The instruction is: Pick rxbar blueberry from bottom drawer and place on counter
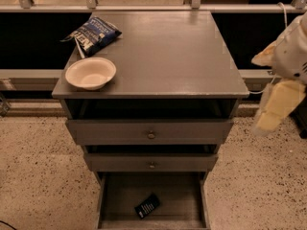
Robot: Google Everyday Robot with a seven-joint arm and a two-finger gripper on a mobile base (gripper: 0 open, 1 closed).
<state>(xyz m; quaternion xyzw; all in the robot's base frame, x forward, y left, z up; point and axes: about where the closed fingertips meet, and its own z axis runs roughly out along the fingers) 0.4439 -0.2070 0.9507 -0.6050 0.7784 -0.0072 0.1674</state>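
Observation:
The rxbar blueberry point(147, 206), a small dark wrapper with white print, lies flat on the floor of the open bottom drawer point(112, 198), near its front middle. The counter point(172, 51) is the flat grey top of the cabinet. My gripper point(277, 105), pale yellow on a white arm, hangs in the air to the right of the cabinet, level with the counter's front edge. It is well above and right of the bar, and it holds nothing that I can see.
A cream bowl point(90, 73) sits at the counter's front left, with a blue-and-white chip bag point(93, 35) behind it. Two shallower knobbed drawers point(151, 134) are partly pulled out above the bottom one. A railing runs behind the cabinet, and speckled floor lies on both sides.

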